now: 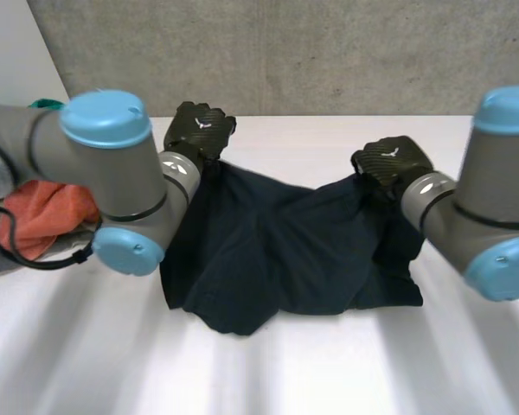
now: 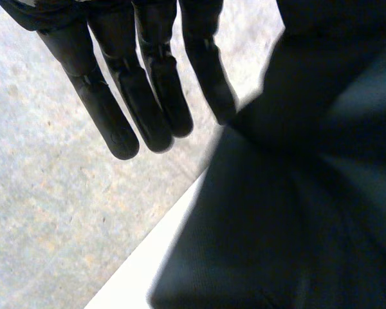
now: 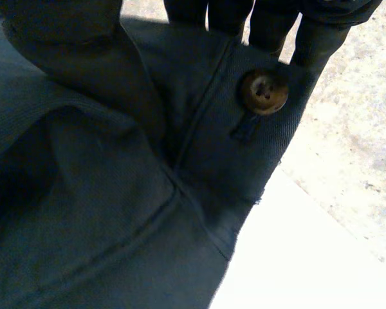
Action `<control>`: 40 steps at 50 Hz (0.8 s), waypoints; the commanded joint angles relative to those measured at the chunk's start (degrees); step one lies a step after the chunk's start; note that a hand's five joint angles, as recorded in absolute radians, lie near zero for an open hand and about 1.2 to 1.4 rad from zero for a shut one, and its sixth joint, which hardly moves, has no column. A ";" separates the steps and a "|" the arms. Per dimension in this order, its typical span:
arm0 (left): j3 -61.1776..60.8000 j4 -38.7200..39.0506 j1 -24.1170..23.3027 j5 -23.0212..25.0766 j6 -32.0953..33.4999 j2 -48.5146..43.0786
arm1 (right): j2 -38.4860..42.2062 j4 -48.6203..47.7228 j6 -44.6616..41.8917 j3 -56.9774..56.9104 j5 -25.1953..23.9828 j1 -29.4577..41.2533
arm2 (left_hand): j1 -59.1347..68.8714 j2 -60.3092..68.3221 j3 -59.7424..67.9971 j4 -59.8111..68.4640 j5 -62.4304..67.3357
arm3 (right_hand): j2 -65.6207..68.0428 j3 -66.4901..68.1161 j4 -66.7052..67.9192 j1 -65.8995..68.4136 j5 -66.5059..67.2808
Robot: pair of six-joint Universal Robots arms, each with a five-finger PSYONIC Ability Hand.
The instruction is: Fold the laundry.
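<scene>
Grip: right hand (image 1: 396,164) pinches dark garment (image 1: 277,251) at waistband beside button (image 3: 264,91), garment's 2 o'clock corner, back of hand up. Left hand (image 1: 199,128) at 10 o'clock corner, hold cannot tell.

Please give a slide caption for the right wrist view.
Right hand pinching the dark garment beside its brown button.

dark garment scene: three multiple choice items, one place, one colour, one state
1. Where is the orange cloth? A beside the left arm B at the table's near edge C against the wall
2. The button's colour? A white B brown C red
3. The right hand is: A flat on the table B pinching the dark garment C holding nothing
Answers: 1 A, it lies by that arm's elbow; 2 B, brown on dark cloth; 3 B, thumb and fingers clamp cloth beside the button.
</scene>
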 commanded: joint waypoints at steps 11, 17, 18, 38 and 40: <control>-17.59 0.20 -2.45 -7.37 -1.07 18.40 | -11.09 1.77 0.31 5.81 0.21 -0.93 | -28.88 -31.72 -31.82 -32.97 -32.38 | -46.59 -47.04 -47.41 -45.40 -46.75; -31.91 0.02 -6.67 -10.80 -8.80 30.01 | -12.86 10.13 -3.55 4.15 -5.67 -6.03 | -27.20 -30.03 -30.13 -31.28 -30.69 | -46.59 -47.04 -47.41 -45.40 -46.75; -33.58 0.02 -7.02 -11.15 -9.76 30.89 | -12.69 10.92 -4.43 3.88 -6.99 -6.56 | -27.20 -30.03 -30.13 -31.28 -30.69 | -45.84 -46.29 -46.66 -44.65 -46.00; -44.94 0.11 -8.69 -11.60 -27.44 23.00 | -8.12 25.96 -9.45 4.40 -13.32 -10.52 | -22.32 -25.16 -25.26 -26.41 -25.82 | -30.52 -30.98 -31.34 -29.33 -30.69; -43.71 0.72 -8.69 -11.60 -27.35 20.20 | -8.03 25.08 -9.00 6.42 -13.50 -10.69 | -19.99 -22.82 -22.92 -24.07 -23.48 | -30.19 -30.64 -31.01 -29.00 -30.35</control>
